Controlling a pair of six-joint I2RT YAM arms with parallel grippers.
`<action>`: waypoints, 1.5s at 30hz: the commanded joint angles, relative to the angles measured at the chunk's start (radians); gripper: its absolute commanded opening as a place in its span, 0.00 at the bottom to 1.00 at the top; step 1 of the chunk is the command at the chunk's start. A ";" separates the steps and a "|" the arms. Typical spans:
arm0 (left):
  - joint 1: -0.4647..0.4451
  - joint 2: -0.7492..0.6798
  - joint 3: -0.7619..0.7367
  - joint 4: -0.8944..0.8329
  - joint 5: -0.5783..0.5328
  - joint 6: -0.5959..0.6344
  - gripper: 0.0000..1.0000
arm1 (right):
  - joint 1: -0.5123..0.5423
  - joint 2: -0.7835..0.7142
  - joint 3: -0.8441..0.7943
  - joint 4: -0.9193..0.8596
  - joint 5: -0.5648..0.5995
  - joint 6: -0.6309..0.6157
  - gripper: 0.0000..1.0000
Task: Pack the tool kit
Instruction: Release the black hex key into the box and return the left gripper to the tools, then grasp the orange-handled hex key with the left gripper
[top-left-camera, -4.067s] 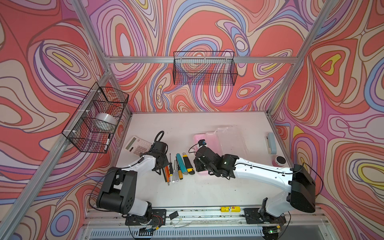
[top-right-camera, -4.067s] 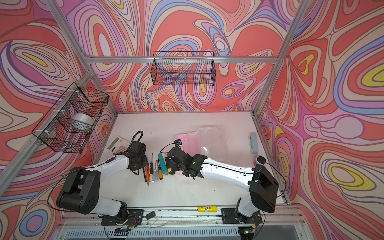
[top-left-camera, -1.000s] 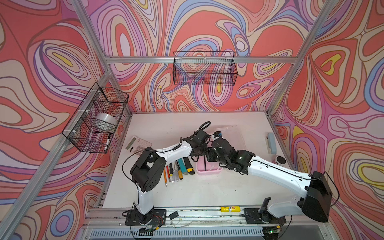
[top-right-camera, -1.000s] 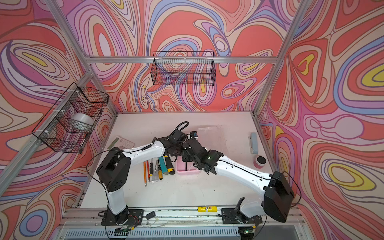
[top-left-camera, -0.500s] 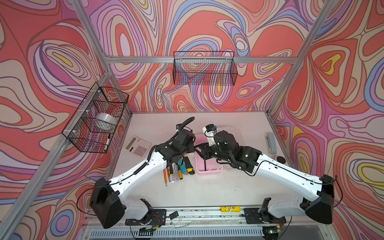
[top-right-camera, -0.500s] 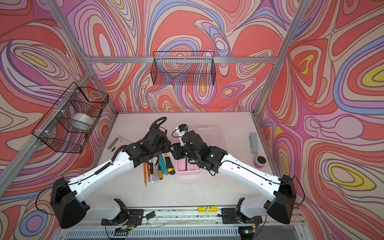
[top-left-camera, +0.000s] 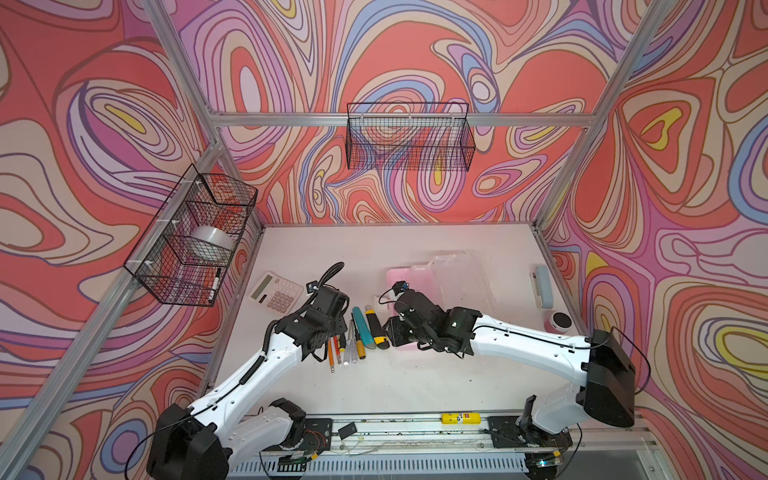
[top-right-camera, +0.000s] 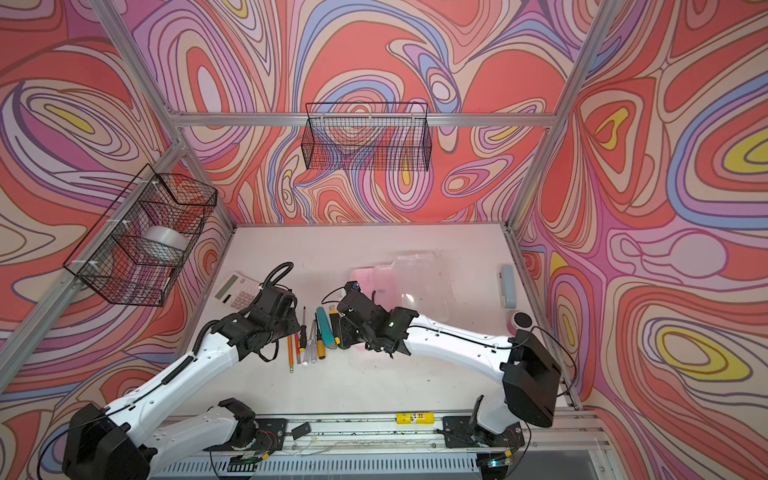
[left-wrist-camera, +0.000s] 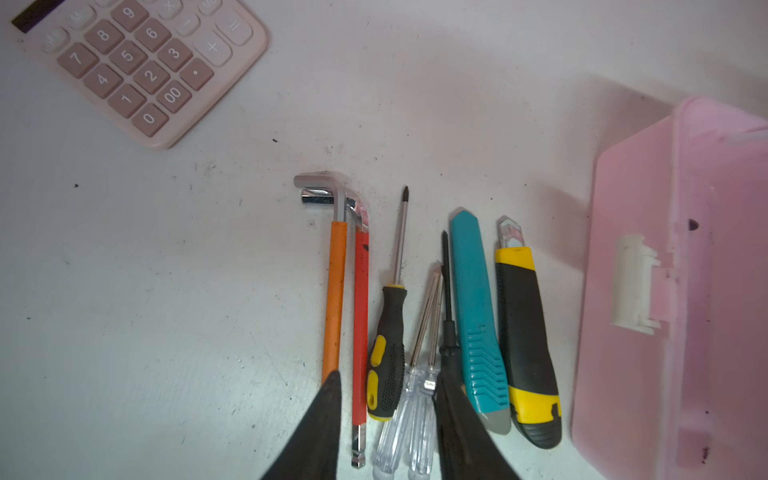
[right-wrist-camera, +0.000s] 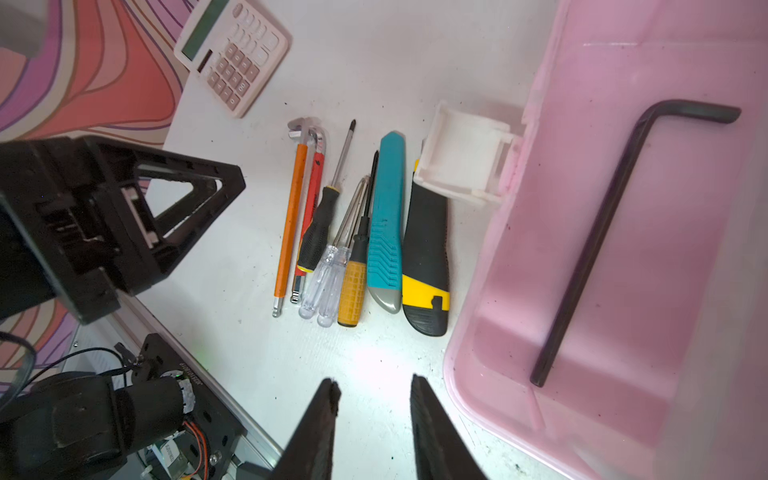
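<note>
**Tool kit during packing, top and wrist views.** The rectangular pink plastic box (top-left-camera: 401, 278) is lying open on the white table (top-left-camera: 374, 386), with its translucent lid (top-left-camera: 461, 278) swung open beside it. Its white latch handle (right-wrist-camera: 461, 166) is projecting toward the tools. Inside the box, a black L-shaped hex key (right-wrist-camera: 594, 237) is resting on the floor.

Just beside the box's wall, a row of tools is lying side by side on the table:
- a yellow-and-black utility knife (left-wrist-camera: 525, 332), nearest the box
- a teal utility knife (left-wrist-camera: 478, 324)
- a yellow-handled screwdriver (right-wrist-camera: 352, 291)
- two clear-handled screwdrivers (left-wrist-camera: 422, 424)
- a black-and-yellow Phillips screwdriver (left-wrist-camera: 388, 340)
- a red-sleeved hex key (left-wrist-camera: 360, 324)
- an orange-sleeved hex key (left-wrist-camera: 334, 299)

The left gripper (left-wrist-camera: 388, 380) is hovering over the handle ends of the row, jaws parted and holding nothing. The right gripper (right-wrist-camera: 374, 380) is hanging over bare table near the box's corner, jaws likewise parted and empty. A pale pink calculator (left-wrist-camera: 141, 62) is lying apart from the row.
</note>
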 joint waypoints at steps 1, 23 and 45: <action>0.029 0.027 -0.028 0.025 0.024 0.008 0.37 | 0.016 0.009 -0.007 0.033 0.015 0.028 0.32; 0.145 0.229 -0.094 0.181 0.077 0.039 0.31 | 0.016 0.011 -0.047 0.080 0.080 0.083 0.32; 0.176 0.325 -0.104 0.230 0.116 0.053 0.23 | 0.016 0.024 -0.057 0.090 0.085 0.115 0.32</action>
